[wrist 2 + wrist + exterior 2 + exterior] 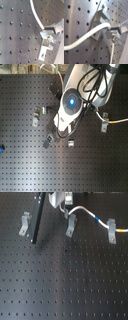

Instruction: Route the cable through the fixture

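The white cable (pixel 87 212) arcs from my gripper (pixel 65 208) towards the first exterior view's right. Its blue band (pixel 97 218) and yellowish band (pixel 120 228) lie near the right fixture (pixel 112 232), whose top the cable crosses. The middle fixture (pixel 71 226) stands just in front of and below my gripper, and the left fixture (pixel 25 223) stands apart. In the first wrist view my gripper (pixel 110 29) is shut on the cable (pixel 86 40), right beside a fixture (pixel 101 18). The second wrist view shows the cable (pixel 37 16) running into the closed fingers (pixel 51 30).
A straight black rod (pixel 37 219) leans between the left and middle fixtures. In the second exterior view the arm (pixel 71 100) hides my gripper; three fixtures (pixel 36 116) (pixel 71 142) (pixel 104 124) show around it. The black perforated board (pixel 65 287) spreads in front.
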Robot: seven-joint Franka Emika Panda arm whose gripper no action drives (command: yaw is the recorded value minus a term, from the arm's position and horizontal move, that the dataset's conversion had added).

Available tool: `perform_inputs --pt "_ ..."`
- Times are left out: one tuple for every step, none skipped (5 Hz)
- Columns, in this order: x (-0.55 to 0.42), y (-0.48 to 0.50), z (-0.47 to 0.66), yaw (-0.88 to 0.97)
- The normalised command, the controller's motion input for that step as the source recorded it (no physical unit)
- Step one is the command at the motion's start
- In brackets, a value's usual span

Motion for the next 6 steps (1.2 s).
perform_inputs --pt "0.122 -0.405 -0.63 -0.27" --pt "0.196 -0.334 -0.40 -0.36" --pt "0.088 0.083 0.00 0.00" --pt "0.000 0.000 0.01 0.00" --pt "0.000 -0.001 0.10 0.45" --pt "0.033 0.047 0.03 0.61"
